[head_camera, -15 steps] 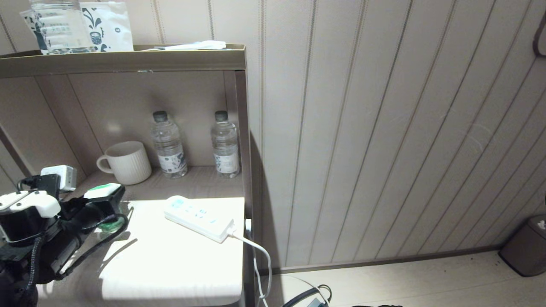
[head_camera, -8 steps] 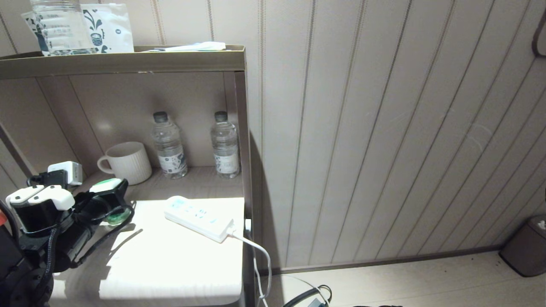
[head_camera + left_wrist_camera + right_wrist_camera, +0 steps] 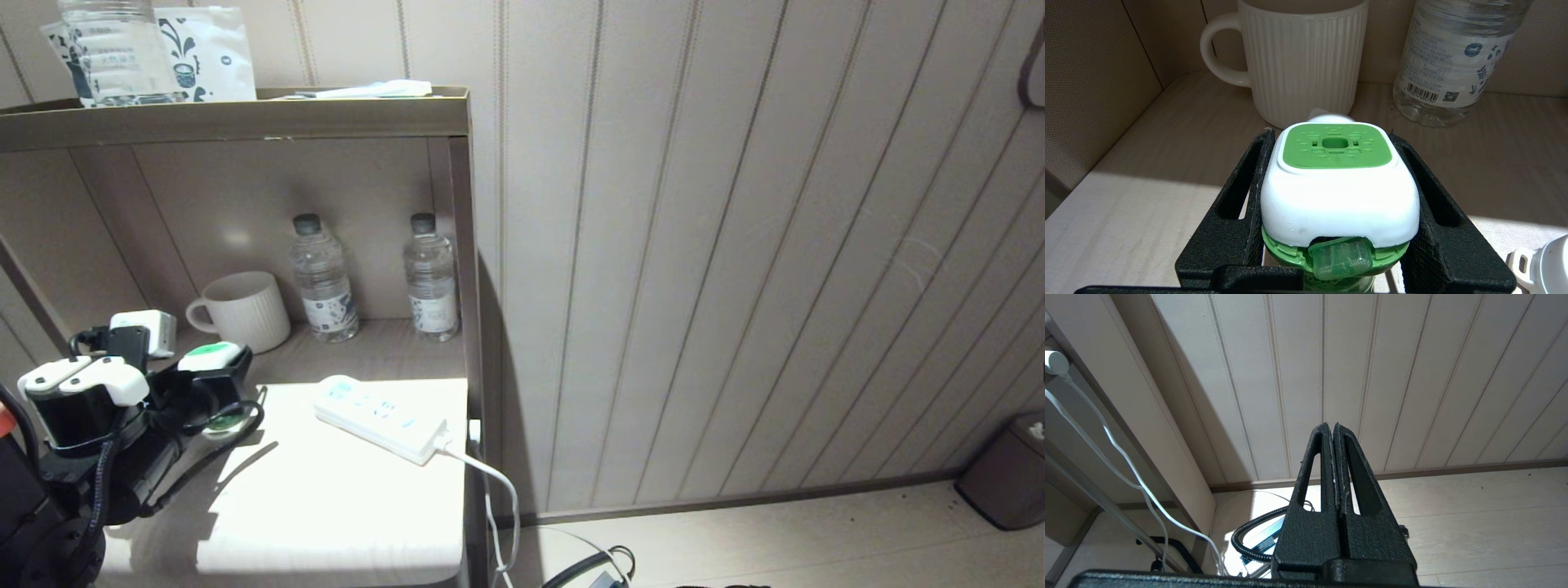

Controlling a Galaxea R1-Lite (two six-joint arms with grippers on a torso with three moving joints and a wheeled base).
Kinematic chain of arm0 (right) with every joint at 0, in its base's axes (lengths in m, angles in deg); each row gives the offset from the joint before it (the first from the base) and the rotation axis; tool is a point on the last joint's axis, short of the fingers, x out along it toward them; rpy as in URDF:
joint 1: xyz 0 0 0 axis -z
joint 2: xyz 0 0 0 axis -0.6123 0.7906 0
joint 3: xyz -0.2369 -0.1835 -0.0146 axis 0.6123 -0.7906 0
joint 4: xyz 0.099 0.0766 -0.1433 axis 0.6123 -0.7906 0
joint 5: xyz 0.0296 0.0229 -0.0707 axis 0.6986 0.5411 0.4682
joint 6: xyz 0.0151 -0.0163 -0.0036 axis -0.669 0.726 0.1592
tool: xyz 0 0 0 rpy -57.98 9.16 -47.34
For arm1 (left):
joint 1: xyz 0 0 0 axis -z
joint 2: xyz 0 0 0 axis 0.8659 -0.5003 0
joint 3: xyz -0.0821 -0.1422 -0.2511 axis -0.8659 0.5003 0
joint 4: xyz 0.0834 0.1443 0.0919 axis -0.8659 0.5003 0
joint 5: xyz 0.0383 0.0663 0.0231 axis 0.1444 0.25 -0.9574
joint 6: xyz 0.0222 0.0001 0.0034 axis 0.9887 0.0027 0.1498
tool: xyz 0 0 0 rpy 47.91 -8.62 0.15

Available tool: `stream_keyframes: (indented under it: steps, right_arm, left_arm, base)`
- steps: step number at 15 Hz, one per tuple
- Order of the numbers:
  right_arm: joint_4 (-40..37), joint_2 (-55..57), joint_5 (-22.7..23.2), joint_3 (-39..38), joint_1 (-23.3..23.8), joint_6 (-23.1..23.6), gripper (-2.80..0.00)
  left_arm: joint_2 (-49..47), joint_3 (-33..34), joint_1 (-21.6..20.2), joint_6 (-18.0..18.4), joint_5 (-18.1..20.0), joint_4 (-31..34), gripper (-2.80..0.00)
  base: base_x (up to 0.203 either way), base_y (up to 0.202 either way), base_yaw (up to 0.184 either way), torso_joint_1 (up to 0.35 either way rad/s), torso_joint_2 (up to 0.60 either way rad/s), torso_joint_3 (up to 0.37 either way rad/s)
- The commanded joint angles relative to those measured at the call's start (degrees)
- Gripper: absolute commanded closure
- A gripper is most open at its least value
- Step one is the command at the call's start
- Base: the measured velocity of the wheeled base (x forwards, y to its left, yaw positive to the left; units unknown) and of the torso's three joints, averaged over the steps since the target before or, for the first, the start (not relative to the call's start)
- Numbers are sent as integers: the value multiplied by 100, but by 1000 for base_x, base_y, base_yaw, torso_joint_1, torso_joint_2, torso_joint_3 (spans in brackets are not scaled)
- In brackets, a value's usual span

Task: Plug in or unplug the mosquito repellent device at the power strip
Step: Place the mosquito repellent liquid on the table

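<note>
1. Left claw (image 3: pixel 214 390) at far left of desk (image 3: pixel 326 506), pinching the mosquito repellent device (image 3: pixel 209 357) by both flanks of its white head, black fingers (image 3: pixel 1241 196) tight on each side. Side grip keeps the green top and bottle upright; plug side prob. left free, but prongs not visible.
2. Device is off the strip: held in claw w/ the mug (image 3: pixel 241 310) just behind it, so unplugged now.
3. Two water bottles (image 3: pixel 323 278) stand at the back of the nook, out of the carry path.
4. Power strip (image 3: pixel 380 416) lies flat, angled on the desk right of the claw, well apart from device; sockets face up, cable (image 3: pixel 498 490) drops off the desk edge to the floor. Not the target now; device is being set down at left of desk.
5. Right claw (image 3: pixel 1333 428) pressed together, empty, parked low beside the desk facing wall and floor; idle.
</note>
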Motion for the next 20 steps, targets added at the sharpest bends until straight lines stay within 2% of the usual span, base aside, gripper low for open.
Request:
stream_keyframes:
  steps: [1,5,6,10,16,18,20]
  right_arm:
    - [-9,7,0,1,-2,-2,0]
    - [-4,7,0,1,-2,-2,0]
    - [-4,7,0,1,-2,-2,0]
    - [-4,7,0,1,-2,-2,0]
    - [-4,7,0,1,-2,-2,0]
    - [-4,7,0,1,-2,-2,0]
    - [-4,7,0,1,-2,-2,0]
  left_arm:
    - [-5,1,14,11,-15,-269,0]
    - [12,10,39,11,-31,-269,0]
    - [29,10,39,2,-31,-269,-280]
    - [113,-9,39,-26,-60,-269,-280]
    - [904,112,13,-31,-59,-187,-280]
    - [1396,248,13,-33,-33,206,-280]
    - [2199,353,13,-26,15,883,-280]
  base:
    - [0,0,0,0,0,0]
    - [0,0,0,0,0,0]
    - [0,0,0,0,0,0]
    - [0,0,0,0,0,0]
    - [0,0,0,0,0,0]
    - [0,0,0,0,0,0]
    - [0,0,0,0,0,0]
